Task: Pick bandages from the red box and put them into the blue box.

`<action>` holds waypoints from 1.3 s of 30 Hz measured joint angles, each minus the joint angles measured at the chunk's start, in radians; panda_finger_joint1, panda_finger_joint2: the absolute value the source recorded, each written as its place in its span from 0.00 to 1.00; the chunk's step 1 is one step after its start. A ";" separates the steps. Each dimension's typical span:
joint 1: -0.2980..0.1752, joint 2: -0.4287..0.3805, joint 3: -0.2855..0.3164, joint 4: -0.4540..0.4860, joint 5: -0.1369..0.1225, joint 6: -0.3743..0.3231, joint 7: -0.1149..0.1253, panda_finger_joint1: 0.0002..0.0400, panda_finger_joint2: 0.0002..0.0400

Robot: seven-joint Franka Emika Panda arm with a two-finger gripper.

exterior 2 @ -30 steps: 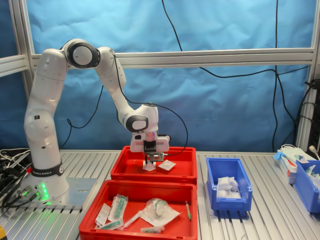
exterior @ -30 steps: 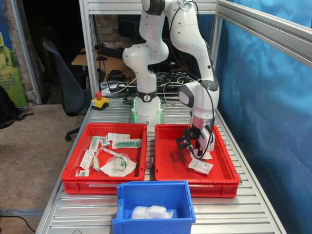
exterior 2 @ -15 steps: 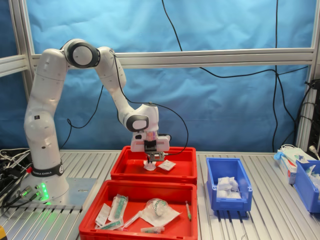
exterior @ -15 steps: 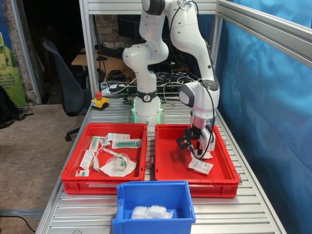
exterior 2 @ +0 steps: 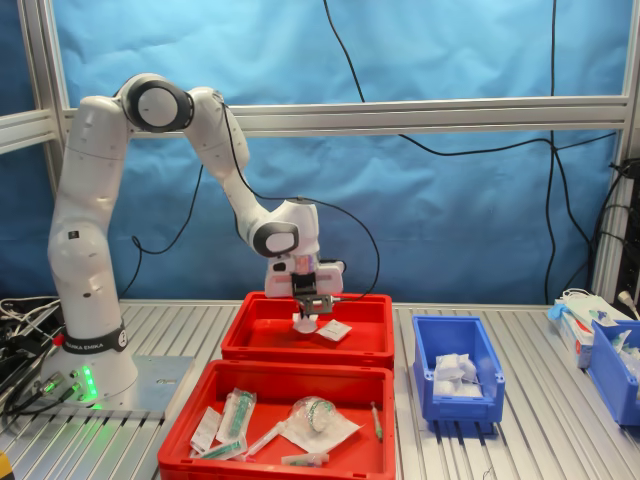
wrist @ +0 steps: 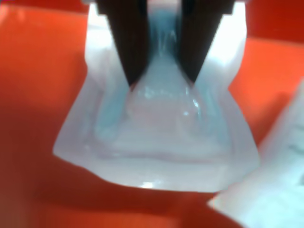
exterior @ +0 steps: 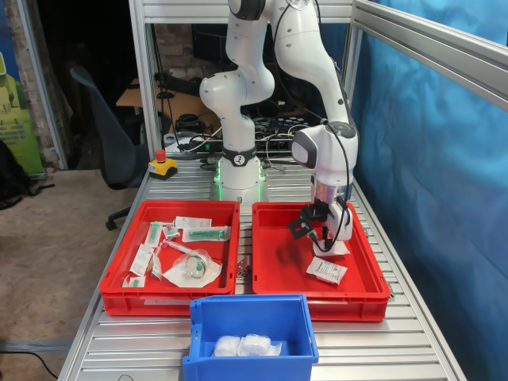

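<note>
**Inspector A:** Fingers (wrist: 130,47) pinched on a puffy clear-wrapped bandage (wrist: 156,128), wrap gathered to a narrow waist between the tips. Packet hanging below the gripper (exterior 2: 306,312), seemingly just off the floor of the red box (exterior: 274,274); contact with the floor not settled from any view.

**Inspector B:** Noted. Handling character?

**Inspector A:** Judged light and soft. Film wrap glossy, likely slippery; gauze inside compressible, so no crush risk worth recording. Grip taken high on the wrap, not across the roll: adequate for so light a load, though liable to slide or swing under a quick move.

**Inspector B:** Better hold, if regripped?

**Inspector A:** Across the padded middle, where the bulk gives the pads something to bite.

**Inspector B:** Surroundings?

**Inspector A:** Flat printed packet (exterior: 326,271) lying on the tray floor just beside the held one. Blue box (exterior: 252,313) near the camera in the first exterior view, several white packets already inside. Second red tray (exterior: 171,286) alongside, holding syringes and tubing.
</note>
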 joint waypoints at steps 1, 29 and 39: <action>-0.004 -0.012 0.000 0.000 -0.001 0.000 0.000 0.09 0.09; -0.100 -0.083 -0.035 0.220 -0.022 -0.004 0.000 0.09 0.09; -0.152 -0.084 -0.050 0.343 -0.023 -0.103 0.000 0.09 0.09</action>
